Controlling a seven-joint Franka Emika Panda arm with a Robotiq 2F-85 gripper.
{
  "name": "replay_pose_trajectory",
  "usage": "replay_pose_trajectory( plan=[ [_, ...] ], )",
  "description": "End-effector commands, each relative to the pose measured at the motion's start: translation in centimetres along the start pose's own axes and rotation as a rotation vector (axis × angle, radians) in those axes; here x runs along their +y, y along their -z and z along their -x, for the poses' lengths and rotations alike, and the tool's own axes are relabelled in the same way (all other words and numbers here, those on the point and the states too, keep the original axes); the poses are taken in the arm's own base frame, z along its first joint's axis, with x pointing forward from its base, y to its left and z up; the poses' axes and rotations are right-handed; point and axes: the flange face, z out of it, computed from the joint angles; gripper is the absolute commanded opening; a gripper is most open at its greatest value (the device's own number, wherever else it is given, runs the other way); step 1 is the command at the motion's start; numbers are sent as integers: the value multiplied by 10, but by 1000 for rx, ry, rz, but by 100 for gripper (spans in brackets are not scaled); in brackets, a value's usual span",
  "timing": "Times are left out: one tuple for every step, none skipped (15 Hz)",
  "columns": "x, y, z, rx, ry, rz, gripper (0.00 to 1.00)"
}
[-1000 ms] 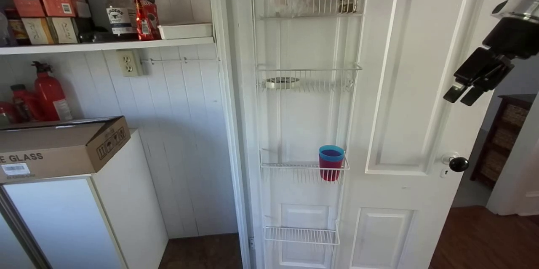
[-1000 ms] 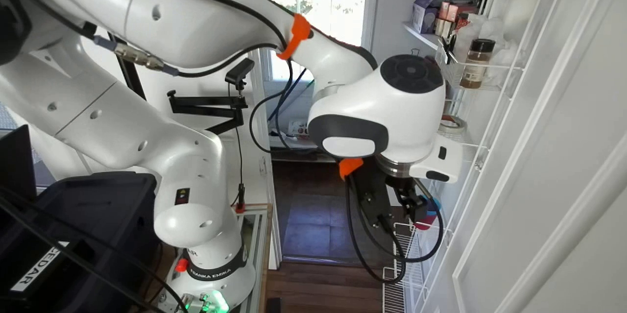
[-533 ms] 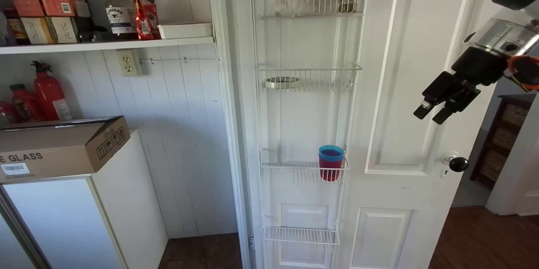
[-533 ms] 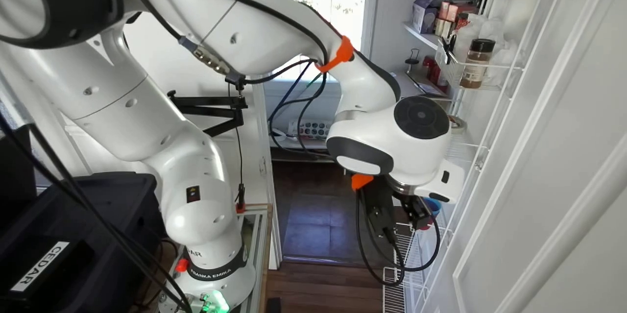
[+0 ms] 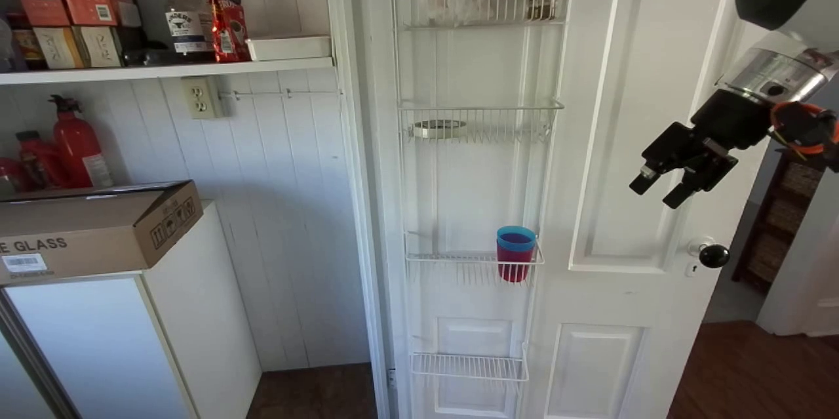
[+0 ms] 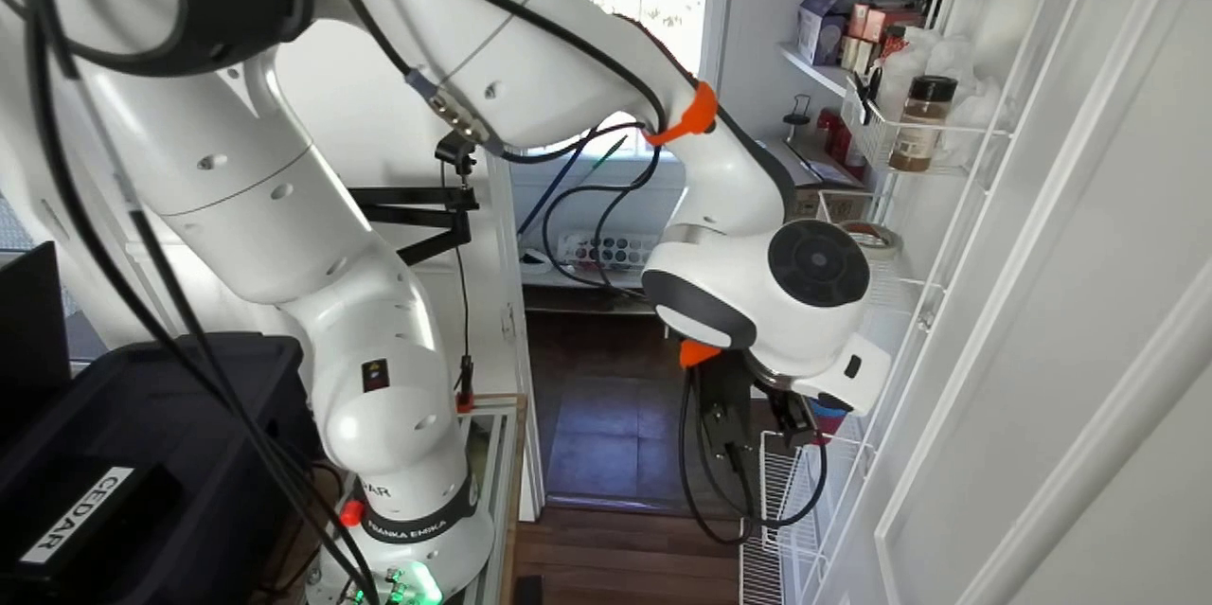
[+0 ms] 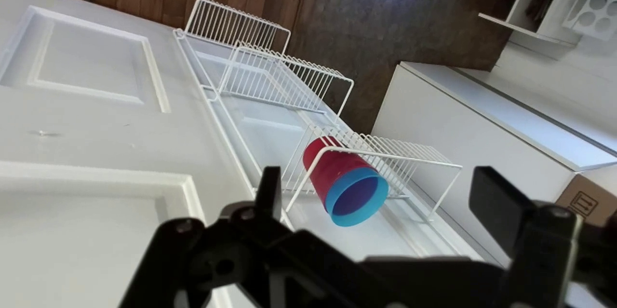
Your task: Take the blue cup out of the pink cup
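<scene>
— Lower than half a second ago in an exterior view, my fingers [image 5: 682,193] hang with the blue cup [image 5: 516,246] below, well aside.
— And?
— In an exterior view, the pink cup [image 6: 831,423] peeps out behind them.
— Wrist?
— Fingers apart, to straddle a rim, I judge. Ahead between them, the blue cup nests in the pink cup; the basket [image 7: 400,157] likely steadies both.

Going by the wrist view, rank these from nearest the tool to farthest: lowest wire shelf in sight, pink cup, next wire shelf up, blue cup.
1. Blue cup: below picture centre, rim sticking out.
2. Pink cup: around the blue one, rim farther back.
3. Next wire shelf up: upper left of the cups.
4. Lowest wire shelf: farther toward upper left.
</scene>
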Motion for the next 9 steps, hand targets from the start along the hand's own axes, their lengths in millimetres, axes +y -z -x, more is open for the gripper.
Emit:
replay_pose_trajectory(
  plan=[
    [-8,-41,-23,-29,-47,-63,100],
    [-10,-50,-28,-31,-56,-78,100],
    [-11,-60,-32,-33,-57,-88,100],
    [-12,-70,-38,-38,-57,-94,100],
    [-11,-79,-42,-42,-65,-101,100],
    [-8,-88,-47,-46,-86,-99,100],
    [-6,-96,-52,-46,-97,-106,100],
    [-2,-107,-55,-59,-132,-110,100],
    [1,-115,-60,-62,-144,-102,100]
  ],
)
